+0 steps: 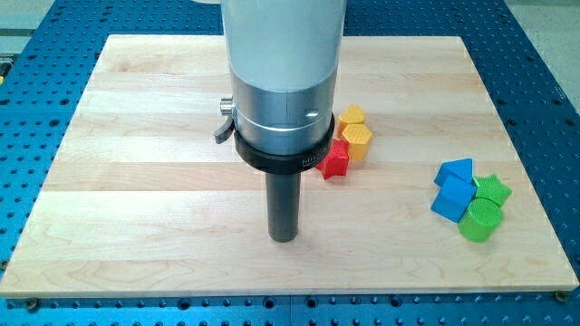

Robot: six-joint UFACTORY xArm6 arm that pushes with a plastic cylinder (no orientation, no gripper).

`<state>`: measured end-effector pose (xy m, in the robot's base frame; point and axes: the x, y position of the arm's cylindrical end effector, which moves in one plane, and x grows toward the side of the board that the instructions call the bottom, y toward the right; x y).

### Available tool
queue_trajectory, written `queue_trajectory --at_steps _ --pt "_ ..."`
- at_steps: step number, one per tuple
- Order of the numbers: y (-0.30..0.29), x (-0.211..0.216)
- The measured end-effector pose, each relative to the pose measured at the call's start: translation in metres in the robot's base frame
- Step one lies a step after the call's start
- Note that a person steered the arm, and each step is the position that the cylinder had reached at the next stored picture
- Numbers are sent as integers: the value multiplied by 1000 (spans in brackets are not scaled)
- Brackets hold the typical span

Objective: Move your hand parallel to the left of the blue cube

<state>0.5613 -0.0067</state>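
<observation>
We note my tip (284,238) on bare surface (136,181), touching nothing, well left of blue cube (451,199)

Seven blocks counted on one wooden board (136,181): two blue, a cube (452,198) and a wedge-like piece (456,170) at twelve o'clock of it; two green, star (492,188) and cylinder (479,220); two yellow (356,140) (352,114); one red (336,158). One rod, one tip (284,236).
</observation>
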Motion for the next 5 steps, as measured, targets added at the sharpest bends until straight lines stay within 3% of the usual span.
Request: queue_trajectory --at_steps 5 --pt "12 3"
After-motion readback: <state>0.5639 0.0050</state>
